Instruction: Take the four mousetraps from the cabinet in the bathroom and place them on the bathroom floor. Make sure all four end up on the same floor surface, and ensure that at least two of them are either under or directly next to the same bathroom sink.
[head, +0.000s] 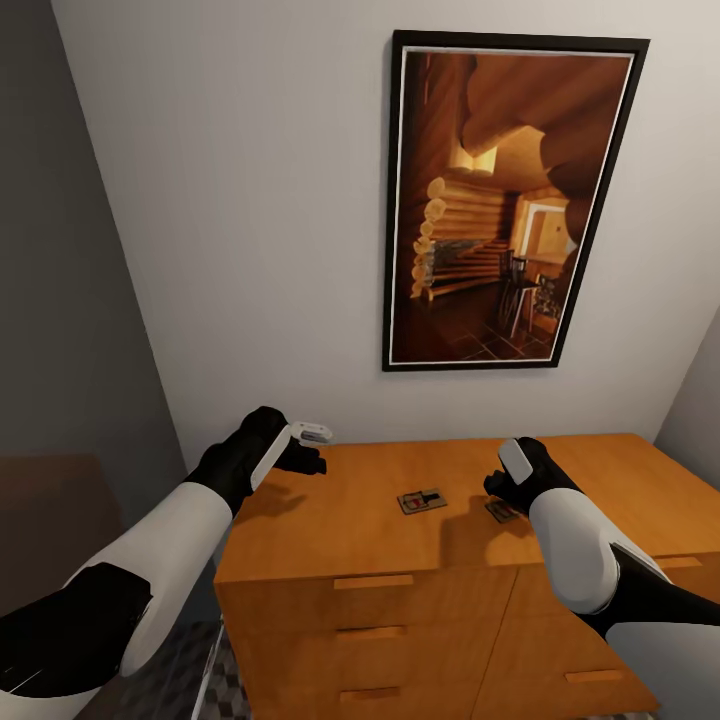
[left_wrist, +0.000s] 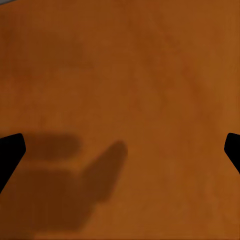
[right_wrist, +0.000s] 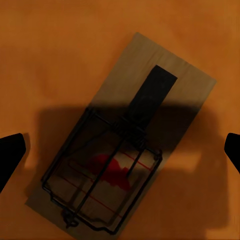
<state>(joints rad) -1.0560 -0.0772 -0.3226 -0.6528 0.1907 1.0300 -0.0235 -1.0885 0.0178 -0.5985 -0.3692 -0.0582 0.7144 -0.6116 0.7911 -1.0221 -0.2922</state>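
- Against the pale wall, under a framed picture (head: 512, 200), stands the cabinet (head: 340, 530).
- On its top lie two mousetraps: one (head: 421, 500) mid-top, the other (right_wrist: 120, 150) directly beneath the right gripper (head: 497, 487).
- Right gripper: fingers spread wide, holding nothing.
- Left gripper (head: 305, 455): over the top's left end, wide apart, empty.
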